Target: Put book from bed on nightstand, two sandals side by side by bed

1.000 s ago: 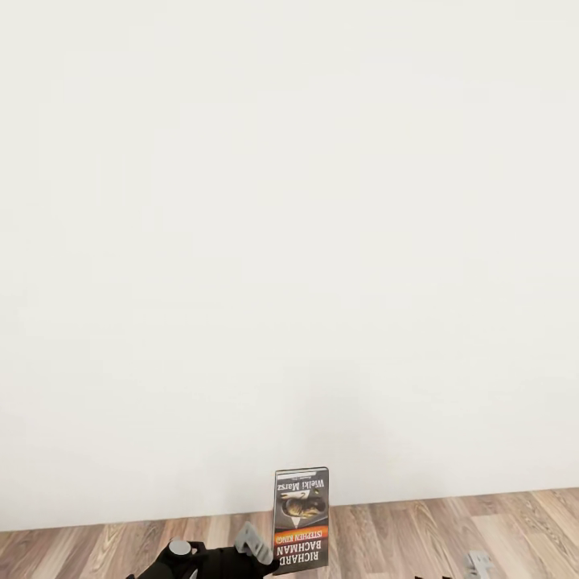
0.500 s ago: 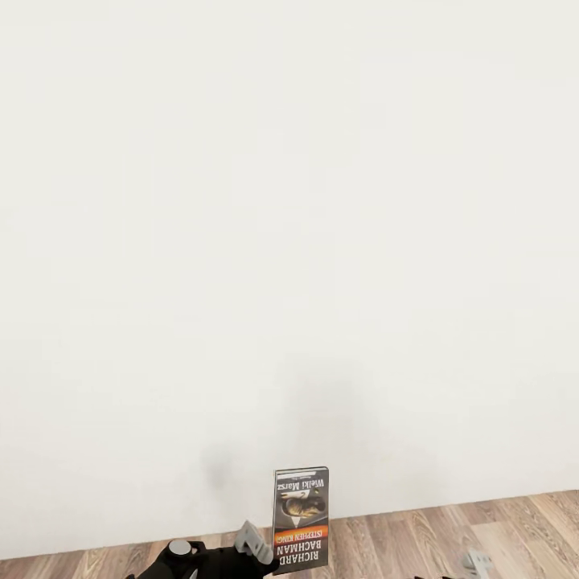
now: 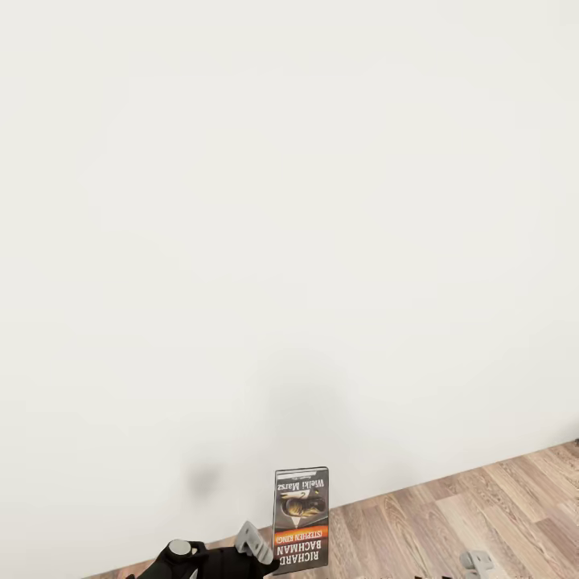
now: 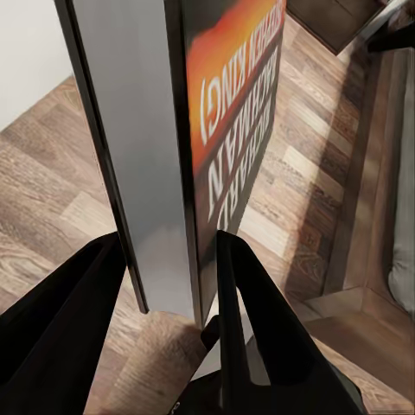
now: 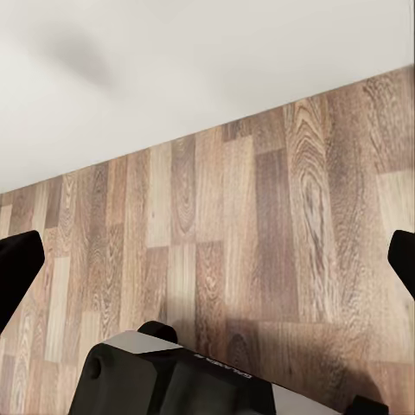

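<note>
Left gripper closed on the book, black fingers pressed against cover and back near the lower edge, as seen from the left wrist. Book held upright at the bottom centre of the head view, cover facing the camera and turned upside down: white lettering and orange band at the bottom, dark grey picture above. Grey and black gripper body just to the left of the book, touching its lower corner. Right gripper open, empty, black fingertips far apart at opposite edges of the right wrist view, aimed down at bare floor; a small grey part of it visible at the lower right of the head view. Light brown wood-plank floor in a wedge along the bottom right of the head view. Plain white wall behind, covering most of that view, with a faint grey shadow just left of the book. Dark brown wooden edge at one corner of the left wrist view, identity unclear.
</note>
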`<state>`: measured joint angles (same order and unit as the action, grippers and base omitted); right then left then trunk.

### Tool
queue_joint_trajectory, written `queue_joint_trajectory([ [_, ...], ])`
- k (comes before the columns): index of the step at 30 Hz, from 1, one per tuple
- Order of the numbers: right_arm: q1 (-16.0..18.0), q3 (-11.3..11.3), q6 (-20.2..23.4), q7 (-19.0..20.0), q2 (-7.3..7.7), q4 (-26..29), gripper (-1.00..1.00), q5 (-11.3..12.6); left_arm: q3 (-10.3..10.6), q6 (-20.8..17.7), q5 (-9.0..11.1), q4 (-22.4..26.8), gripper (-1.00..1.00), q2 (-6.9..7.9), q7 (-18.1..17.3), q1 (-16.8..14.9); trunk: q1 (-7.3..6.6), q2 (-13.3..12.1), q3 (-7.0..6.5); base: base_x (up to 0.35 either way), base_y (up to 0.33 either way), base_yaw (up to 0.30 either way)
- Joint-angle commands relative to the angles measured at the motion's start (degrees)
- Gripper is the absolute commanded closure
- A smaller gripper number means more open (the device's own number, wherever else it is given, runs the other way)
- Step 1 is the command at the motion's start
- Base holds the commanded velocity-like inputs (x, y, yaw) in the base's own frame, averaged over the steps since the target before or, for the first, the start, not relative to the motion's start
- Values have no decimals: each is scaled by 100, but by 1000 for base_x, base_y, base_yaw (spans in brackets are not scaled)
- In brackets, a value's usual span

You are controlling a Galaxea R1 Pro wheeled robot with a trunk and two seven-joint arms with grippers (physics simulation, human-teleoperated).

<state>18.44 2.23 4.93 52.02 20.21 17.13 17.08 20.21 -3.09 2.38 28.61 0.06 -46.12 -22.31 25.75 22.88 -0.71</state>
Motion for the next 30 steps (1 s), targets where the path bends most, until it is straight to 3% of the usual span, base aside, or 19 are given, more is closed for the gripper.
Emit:
queue_joint_trajectory([
  [1,2,23,52,15,2,0,-100,58,9,-33,34,4,100,2,-11,-2,3,4,2,145,0,-279],
  [13,2,23,52,14,1,0,-100,58,7,-33,34,4,100,2,-11,-2,3,4,2,280,0,-64],
  [22,2,23,53,17,4,0,-100,58,2,-33,34,4,100,11,-11,1,3,4,4,32,0,-14],
  [30,2,23,52,19,1,0,-100,58,9,-33,34,4,100,8,-11,-1,3,4,24,1,0,-225],
])
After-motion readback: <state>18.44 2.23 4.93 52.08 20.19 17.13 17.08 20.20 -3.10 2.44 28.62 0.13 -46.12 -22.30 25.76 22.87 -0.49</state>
